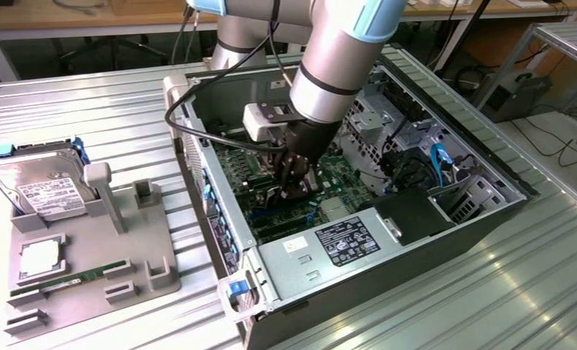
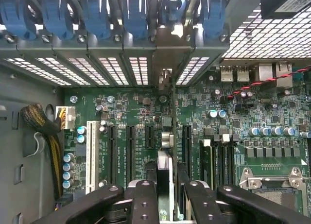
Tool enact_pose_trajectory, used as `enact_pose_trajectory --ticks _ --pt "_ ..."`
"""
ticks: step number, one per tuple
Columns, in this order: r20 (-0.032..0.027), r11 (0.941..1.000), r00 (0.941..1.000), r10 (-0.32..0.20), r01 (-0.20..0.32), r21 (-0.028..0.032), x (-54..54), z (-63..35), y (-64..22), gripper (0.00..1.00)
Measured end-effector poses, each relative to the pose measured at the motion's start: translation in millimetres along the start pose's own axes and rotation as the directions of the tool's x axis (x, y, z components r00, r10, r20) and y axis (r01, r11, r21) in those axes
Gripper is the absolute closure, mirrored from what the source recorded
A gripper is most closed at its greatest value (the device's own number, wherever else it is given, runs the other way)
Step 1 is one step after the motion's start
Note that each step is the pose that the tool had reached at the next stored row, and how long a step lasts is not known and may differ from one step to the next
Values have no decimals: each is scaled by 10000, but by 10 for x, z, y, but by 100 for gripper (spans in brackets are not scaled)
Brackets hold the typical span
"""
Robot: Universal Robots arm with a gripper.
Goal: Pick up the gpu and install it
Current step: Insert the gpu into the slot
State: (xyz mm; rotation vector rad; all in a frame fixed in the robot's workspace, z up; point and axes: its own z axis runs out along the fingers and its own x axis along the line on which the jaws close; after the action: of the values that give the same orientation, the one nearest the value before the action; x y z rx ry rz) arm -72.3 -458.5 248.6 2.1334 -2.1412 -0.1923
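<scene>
The gpu (image 2: pixel 166 136) shows edge-on in the wrist view as a thin dark card standing upright over the green motherboard (image 2: pixel 131 112). Its silver bracket end (image 2: pixel 165 63) reaches the case's rear slot openings. My gripper (image 2: pixel 166 187) is shut on the card, one black finger (image 2: pixel 143 199) on each side of it. In the exterior view the gripper (image 1: pixel 293 186) is low inside the open computer case (image 1: pixel 366 248), just above the board. Whether the card's lower edge sits in a slot is hidden.
Black expansion slots (image 2: pixel 112 151) flank the card, with blue clips (image 2: pixel 97 15) along the rear wall. A braided cable bundle (image 2: pixel 43 127) and the processor socket (image 2: pixel 272 185) lie to either side. On the exterior view's left, a grey fixture (image 1: pixel 142 255) holds a hard drive (image 1: pixel 40 186) and a memory stick (image 1: pixel 69 281).
</scene>
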Motion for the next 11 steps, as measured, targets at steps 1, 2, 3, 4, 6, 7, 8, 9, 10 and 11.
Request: enact_pose_trajectory --ticks 1,2,3,4,6,7,8,9,10,11 --pt "1 10000 10000 -2 2 2 0 -17 2 73" --pt "-7 10000 10000 -1 1 -1 1 -51 8 73" --pt "-9 10000 10000 -1 1 -3 0 -83 13 67" --pt "-10 10000 10000 -1 1 -3 0 -153 25 60" --pt "-11 10000 10000 -1 1 -3 -1 -251 42 55" --pt "-9 10000 10000 -1 1 -2 -2 -296 50 48" --pt "-9 10000 10000 -2 2 -3 -3 -342 58 48" --pt "-10 10000 10000 -3 3 -3 -4 -381 66 48" --pt "-10 10000 10000 -2 2 2 -5 -402 73 48" --pt "-8 10000 10000 -2 2 24 -6 -405 81 49"
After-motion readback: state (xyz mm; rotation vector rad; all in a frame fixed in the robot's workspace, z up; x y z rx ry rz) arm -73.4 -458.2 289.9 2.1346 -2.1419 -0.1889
